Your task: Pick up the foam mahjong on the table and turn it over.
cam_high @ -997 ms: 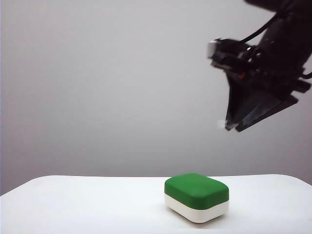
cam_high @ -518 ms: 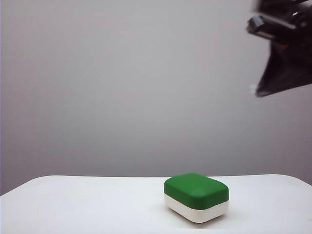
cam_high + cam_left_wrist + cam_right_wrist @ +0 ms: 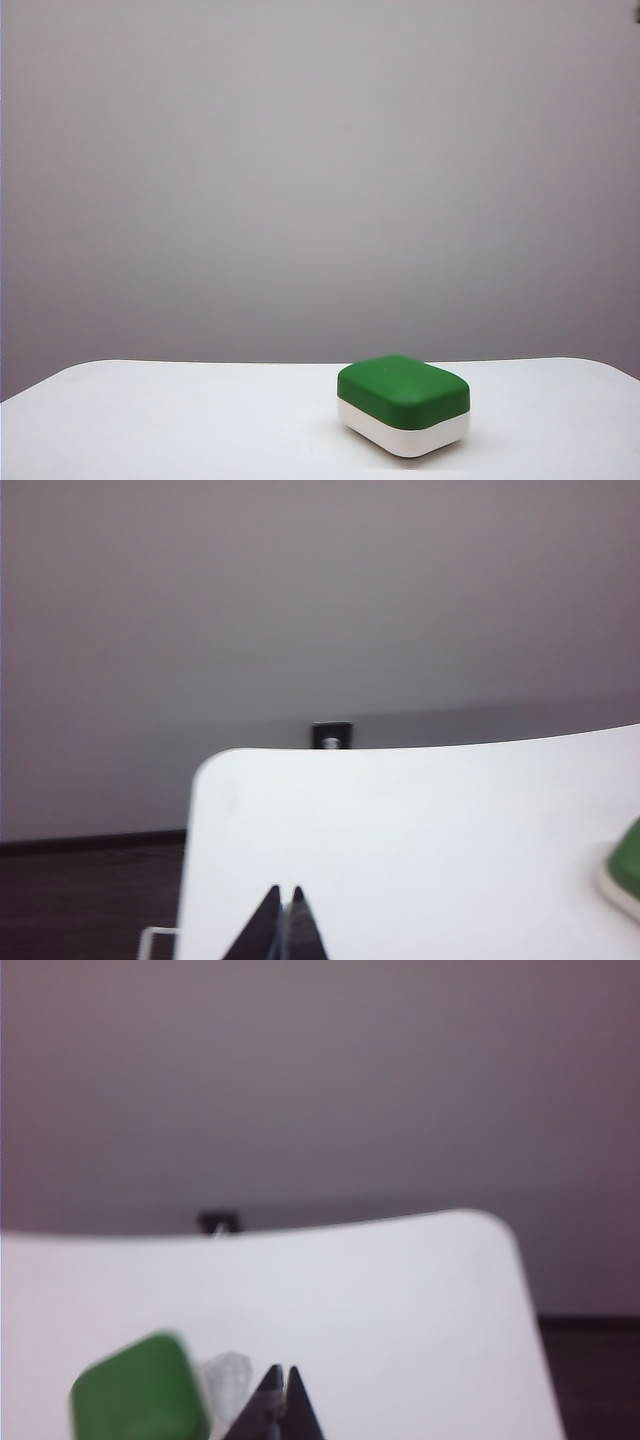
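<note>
**Foam mahjong lying green side up on the desk, both hands closed and empty**

Exterior view: the foam mahjong (image 3: 403, 404) lies flat on the white desk (image 3: 180, 420), right of centre and near the front edge. Its green half faces up and its white half rests on the desk surface. No character is visible from this angle. Neither arm appears in this view; a plain grey wall fills the background.

Left wrist view: the left hand (image 3: 283, 895) is seen only as two dark fingertips drawn together, with nothing between them. It is above the desk near a rounded corner, well apart from the foam mahjong, of which only a green and white edge (image 3: 626, 868) shows at the picture's border. A small dark wall socket (image 3: 331, 735) is visible beyond the far desk edge.

Right wrist view: the right hand (image 3: 282, 1373) likewise has its fingertips pressed together and holds nothing. It is above the desk, with the foam mahjong (image 3: 140, 1392) lower and off to one side, blurred, its green face towards the camera. The hand does not touch the block.
</note>
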{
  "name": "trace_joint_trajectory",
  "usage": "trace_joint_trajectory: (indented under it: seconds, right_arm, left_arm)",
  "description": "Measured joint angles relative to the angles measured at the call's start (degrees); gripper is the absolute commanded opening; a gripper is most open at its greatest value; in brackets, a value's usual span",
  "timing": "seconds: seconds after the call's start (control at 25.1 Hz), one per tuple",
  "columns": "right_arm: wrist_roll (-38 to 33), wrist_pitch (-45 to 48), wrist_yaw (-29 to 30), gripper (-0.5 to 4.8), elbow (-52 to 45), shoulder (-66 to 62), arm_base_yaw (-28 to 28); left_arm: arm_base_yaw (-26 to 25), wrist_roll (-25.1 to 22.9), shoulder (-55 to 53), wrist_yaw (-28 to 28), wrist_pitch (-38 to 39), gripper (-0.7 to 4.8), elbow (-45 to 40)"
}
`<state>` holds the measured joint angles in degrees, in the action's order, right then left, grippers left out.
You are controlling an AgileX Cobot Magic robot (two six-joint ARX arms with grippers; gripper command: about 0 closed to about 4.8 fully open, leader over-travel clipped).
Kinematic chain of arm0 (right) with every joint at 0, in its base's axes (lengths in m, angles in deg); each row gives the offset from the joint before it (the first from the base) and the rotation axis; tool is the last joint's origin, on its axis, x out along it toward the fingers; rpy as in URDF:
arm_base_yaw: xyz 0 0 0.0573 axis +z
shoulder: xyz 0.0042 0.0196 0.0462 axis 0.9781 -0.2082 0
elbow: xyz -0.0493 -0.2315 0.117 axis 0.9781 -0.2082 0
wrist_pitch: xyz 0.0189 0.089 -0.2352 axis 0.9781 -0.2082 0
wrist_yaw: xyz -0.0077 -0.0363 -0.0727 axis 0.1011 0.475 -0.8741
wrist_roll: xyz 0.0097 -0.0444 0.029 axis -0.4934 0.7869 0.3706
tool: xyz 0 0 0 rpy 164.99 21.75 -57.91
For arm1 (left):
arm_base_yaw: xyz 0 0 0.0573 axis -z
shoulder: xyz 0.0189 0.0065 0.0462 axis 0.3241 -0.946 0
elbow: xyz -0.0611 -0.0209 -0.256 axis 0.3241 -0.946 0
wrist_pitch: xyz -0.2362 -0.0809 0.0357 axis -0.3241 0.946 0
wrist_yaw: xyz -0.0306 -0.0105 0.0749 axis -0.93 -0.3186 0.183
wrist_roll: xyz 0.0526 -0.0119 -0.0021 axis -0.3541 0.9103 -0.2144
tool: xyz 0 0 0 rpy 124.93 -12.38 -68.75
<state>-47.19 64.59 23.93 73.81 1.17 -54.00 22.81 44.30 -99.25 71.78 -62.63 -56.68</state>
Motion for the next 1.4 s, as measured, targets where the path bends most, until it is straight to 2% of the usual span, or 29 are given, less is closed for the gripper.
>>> trace_joint_trajectory:
  seconds: [0.12, 0.24, 0.4, 0.84, 0.96, 1.04, 1.2, 1.4]
  right_arm:
    - [0.22, 1.55, 1.49, -0.03, -2.01, 3.58, -3.19]
    - [0.68, 2.58, 5.60, -0.03, -5.79, 7.82, -6.69]
    - [1.38, 4.90, 7.15, -0.02, -11.67, 15.65, -8.09]
    - [2.38, 4.28, 7.08, -0.02, -17.07, 25.18, -9.66]
    - [4.48, 3.58, 7.15, -0.02, -17.07, 25.27, -12.02]
    - [4.83, 2.71, 8.15, -0.02, -17.07, 25.07, -15.98]
    - [4.57, 1.75, 14.51, -0.02, -17.07, 24.98, -20.87]
    - [3.67, -4.24, 16.17, -0.01, -17.07, 25.00, -22.95]
  left_arm:
    - [0.00, 1.73, 0.31, -2.01, -2.58, -0.05, -2.25]
    - [0.02, 2.47, 1.60, -4.13, -7.74, -0.05, -6.56]
    - [0.02, 3.69, 6.62, -4.39, -14.43, -0.05, -13.40]
    - [0.00, 4.76, 19.52, -4.37, -15.21, -0.05, -19.45]
    - [0.00, 4.76, 22.45, -4.26, -15.21, -0.05, -20.90]
    - [0.00, 4.79, 23.63, -3.76, -15.41, -0.05, -22.10]
    - [0.00, 4.90, 23.34, -3.32, -15.19, -0.05, -23.98]
    - [-0.04, 4.92, 23.34, -3.15, -12.17, -0.05, -25.38]
